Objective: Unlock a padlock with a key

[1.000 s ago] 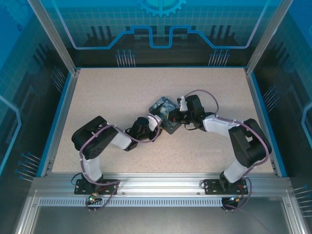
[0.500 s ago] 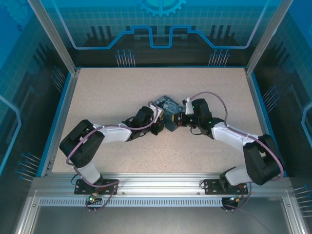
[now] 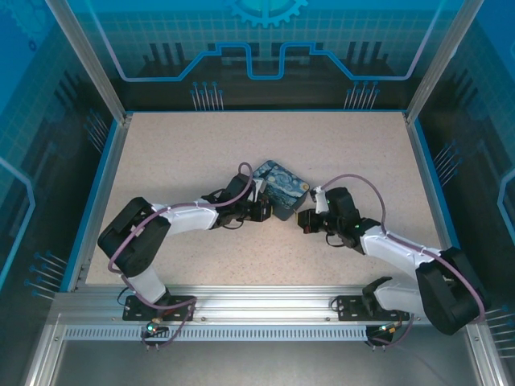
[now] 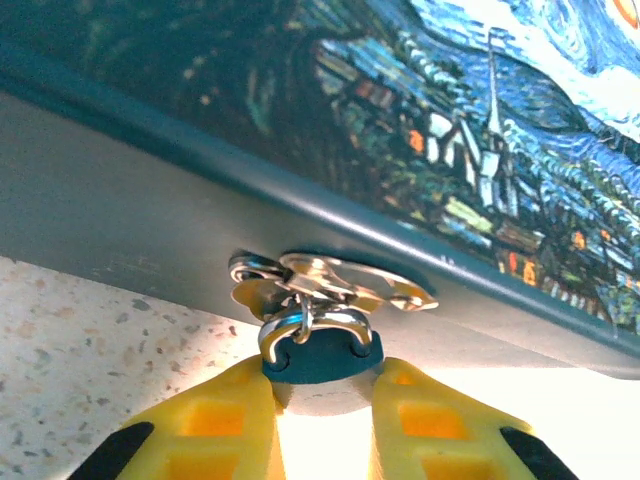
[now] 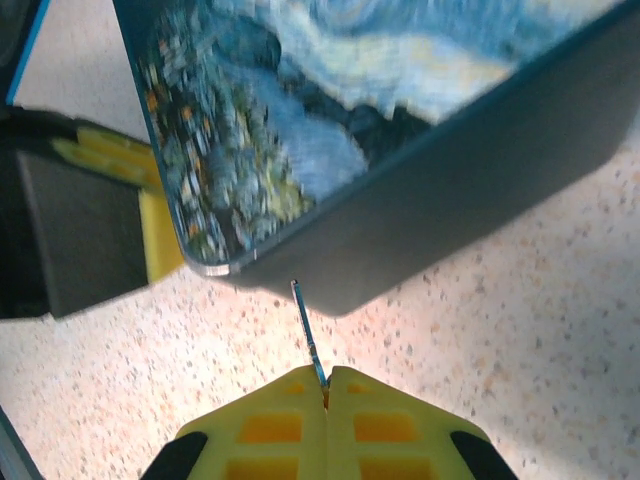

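Observation:
The padlock [image 4: 320, 357] hangs by its silver shackle from the metal hasp [image 4: 345, 285] on the side wall of the painted tin [image 3: 282, 183]. The top of its body looks dark teal. My left gripper [image 4: 322, 378] is shut on the padlock, one yellow finger [image 4: 210, 425] on each side of the body. In the top view the left gripper [image 3: 262, 211] sits at the tin's near-left edge. My right gripper [image 5: 325, 380] is shut on the key [image 5: 308, 335]. The thin blade points at the tin's wall [image 5: 430, 200], a short way off. The right gripper [image 3: 305, 219] is near-right of the tin.
The speckled table [image 3: 201, 153] is walled by a blue rim and glass panels. The left arm's yellow finger [image 5: 152, 215] shows in the right wrist view, beyond the tin's corner. Both arms reach toward the middle from the near edge.
The right gripper has drawn back from the tin toward the near right, taking the key with it. The tin has turned and shifted slightly, and the left gripper has stayed at its near-left edge.

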Tool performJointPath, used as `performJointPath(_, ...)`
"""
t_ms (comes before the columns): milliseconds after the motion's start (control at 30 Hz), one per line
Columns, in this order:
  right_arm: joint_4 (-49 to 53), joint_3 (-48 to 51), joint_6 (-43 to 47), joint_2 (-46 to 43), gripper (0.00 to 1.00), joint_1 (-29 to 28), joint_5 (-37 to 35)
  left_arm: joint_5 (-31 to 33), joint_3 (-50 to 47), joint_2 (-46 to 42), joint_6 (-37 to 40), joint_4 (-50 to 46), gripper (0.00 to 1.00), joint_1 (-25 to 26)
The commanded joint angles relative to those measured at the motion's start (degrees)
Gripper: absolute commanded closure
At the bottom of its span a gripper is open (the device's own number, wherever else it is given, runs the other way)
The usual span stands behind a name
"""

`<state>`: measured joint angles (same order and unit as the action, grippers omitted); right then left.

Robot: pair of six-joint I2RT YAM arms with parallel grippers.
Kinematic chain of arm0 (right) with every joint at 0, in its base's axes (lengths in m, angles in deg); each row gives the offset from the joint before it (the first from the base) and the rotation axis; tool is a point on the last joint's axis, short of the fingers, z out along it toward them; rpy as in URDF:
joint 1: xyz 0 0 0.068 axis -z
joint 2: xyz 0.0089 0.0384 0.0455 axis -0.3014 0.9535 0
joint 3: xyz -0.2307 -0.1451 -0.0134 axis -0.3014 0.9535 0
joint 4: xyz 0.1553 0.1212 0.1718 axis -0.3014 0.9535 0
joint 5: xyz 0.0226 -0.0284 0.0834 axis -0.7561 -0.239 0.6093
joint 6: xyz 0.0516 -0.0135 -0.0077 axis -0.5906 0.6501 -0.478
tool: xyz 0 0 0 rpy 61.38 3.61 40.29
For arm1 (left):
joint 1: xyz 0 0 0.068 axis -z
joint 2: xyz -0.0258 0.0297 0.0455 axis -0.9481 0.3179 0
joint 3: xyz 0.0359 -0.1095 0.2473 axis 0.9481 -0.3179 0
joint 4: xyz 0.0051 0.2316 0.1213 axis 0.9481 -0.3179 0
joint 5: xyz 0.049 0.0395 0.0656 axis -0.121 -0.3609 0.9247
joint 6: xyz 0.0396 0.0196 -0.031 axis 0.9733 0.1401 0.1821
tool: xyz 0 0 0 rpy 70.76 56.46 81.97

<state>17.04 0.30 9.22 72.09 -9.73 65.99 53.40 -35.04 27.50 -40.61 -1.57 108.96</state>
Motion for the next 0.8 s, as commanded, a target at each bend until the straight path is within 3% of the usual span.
performJointPath(0, -4.09, 2.40, 3.22, -0.33, 1.00, -3.12, -2.70, -3.18, 2.40, -2.09, -6.82, 0.92, 0.93, 0.04)
performJointPath(300, -13.97, 2.93, 8.95, 7.40, 1.00, -11.05, -8.99, -5.58, 2.96, -1.98, -14.35, 2.31, 0.95, 0.29)
performJointPath(767, -18.75, 1.11, 12.99, 11.03, 1.00, -12.19, -12.21, -7.71, 1.98, -1.57, -21.35, 6.97, 0.96, 0.39)
